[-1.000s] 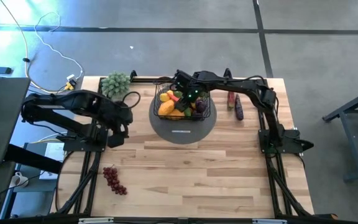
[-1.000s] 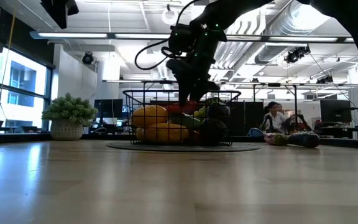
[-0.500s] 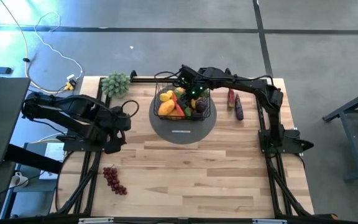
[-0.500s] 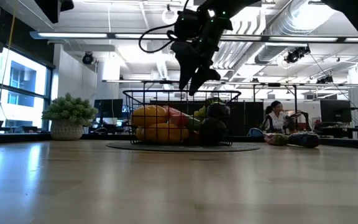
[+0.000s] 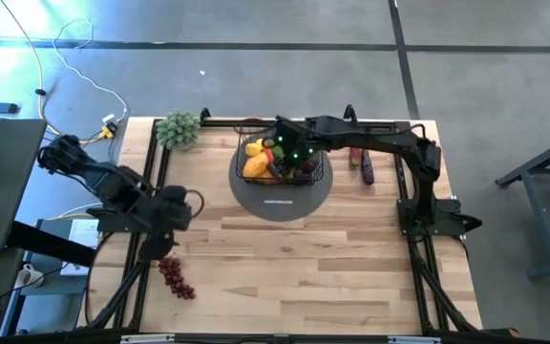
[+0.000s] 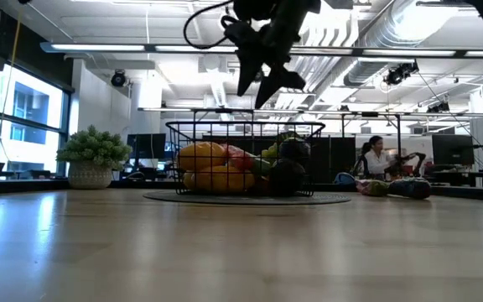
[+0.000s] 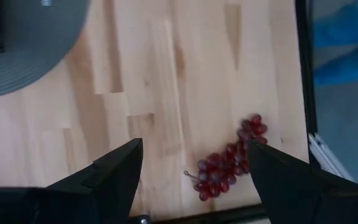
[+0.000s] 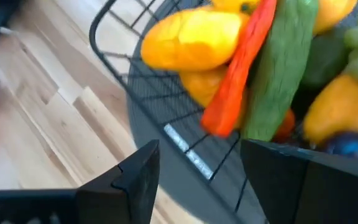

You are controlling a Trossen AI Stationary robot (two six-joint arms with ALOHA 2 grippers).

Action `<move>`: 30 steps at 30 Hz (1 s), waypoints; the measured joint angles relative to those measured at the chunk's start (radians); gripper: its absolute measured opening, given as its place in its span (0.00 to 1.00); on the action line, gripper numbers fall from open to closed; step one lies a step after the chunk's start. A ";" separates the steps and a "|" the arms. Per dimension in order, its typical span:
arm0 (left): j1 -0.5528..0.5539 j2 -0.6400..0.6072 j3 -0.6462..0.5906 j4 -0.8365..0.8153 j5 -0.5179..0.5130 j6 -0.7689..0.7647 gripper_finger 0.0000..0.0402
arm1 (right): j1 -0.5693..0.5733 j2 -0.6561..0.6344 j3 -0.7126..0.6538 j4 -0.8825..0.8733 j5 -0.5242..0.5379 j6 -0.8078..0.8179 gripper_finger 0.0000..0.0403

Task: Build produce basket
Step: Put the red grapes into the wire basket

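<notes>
Left gripper (image 7: 191,171) spread wide, empty, hovering above table's (image 5: 285,258) left front area; purple grapes (image 7: 229,158) lie on wood just past its fingertips, near table edge.

Right gripper (image 8: 197,168) fingers apart, empty, poised above basket (image 5: 283,161), clear of rim. Basket sits on grey disc (image 5: 282,191) at table's back centre, holding lemons (image 8: 194,38), carrot (image 8: 238,68), cucumber (image 8: 278,68).

The basket (image 5: 282,160) is made of black wire mesh and is set on a flat grey round disc (image 5: 281,196). Yellow lemons (image 8: 194,38), an orange-red carrot (image 8: 238,71) and a green cucumber (image 8: 278,68) are seen inside it. Dark red grapes (image 7: 227,165) are laid on the pale striped wood table (image 5: 304,268). A pale green bushy cluster (image 5: 178,128) is seen at the basket's 9 o'clock.
</notes>
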 joint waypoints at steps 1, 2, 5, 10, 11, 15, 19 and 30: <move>-0.024 0.004 0.000 0.000 0.000 -0.001 0.68 | 0.014 -0.002 0.000 -0.011 0.013 0.024 0.51; -0.049 0.009 0.000 0.000 0.000 -0.001 0.68 | 0.029 -0.005 0.000 -0.020 0.029 0.048 0.51; -0.127 0.032 0.001 -0.001 0.000 0.000 0.68 | 0.076 -0.015 0.000 -0.050 0.081 0.105 0.51; -0.242 0.083 0.001 0.012 -0.018 0.032 0.68 | 0.144 -0.023 0.000 -0.050 0.116 0.188 0.51; -0.262 0.095 0.000 0.012 -0.023 0.040 0.68 | 0.155 -0.023 0.000 -0.051 0.116 0.203 0.51; -0.326 0.148 0.001 0.017 -0.025 0.082 0.68 | 0.196 -0.023 0.000 -0.051 0.123 0.257 0.51; -0.383 0.187 -0.037 0.062 -0.025 0.107 0.68 | 0.243 -0.023 0.000 -0.054 0.164 0.312 0.51; -0.448 0.182 -0.284 0.274 -0.005 0.040 0.68 | 0.315 -0.023 0.000 -0.055 0.202 0.389 0.51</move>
